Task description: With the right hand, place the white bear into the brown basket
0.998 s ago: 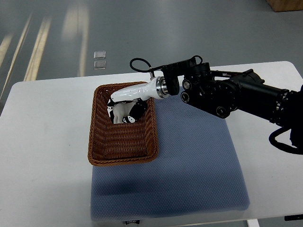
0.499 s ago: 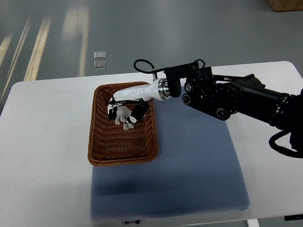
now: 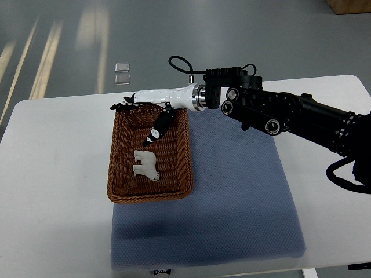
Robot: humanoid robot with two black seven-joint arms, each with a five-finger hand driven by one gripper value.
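The white bear (image 3: pixel 146 165) lies on its side inside the brown basket (image 3: pixel 119 174), left of centre of the frame. The right hand (image 3: pixel 152 110) hovers above the basket's upper rim, fingers spread and empty. Placement looks done; only withdrawing remains.

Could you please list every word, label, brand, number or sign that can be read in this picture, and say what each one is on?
None can be read.
A small dark tag on the near edge of the blue mat seems to carry print, but it is too small and blurred to read.
No print shows on the white bear, the brown basket, the right hand or the white table.
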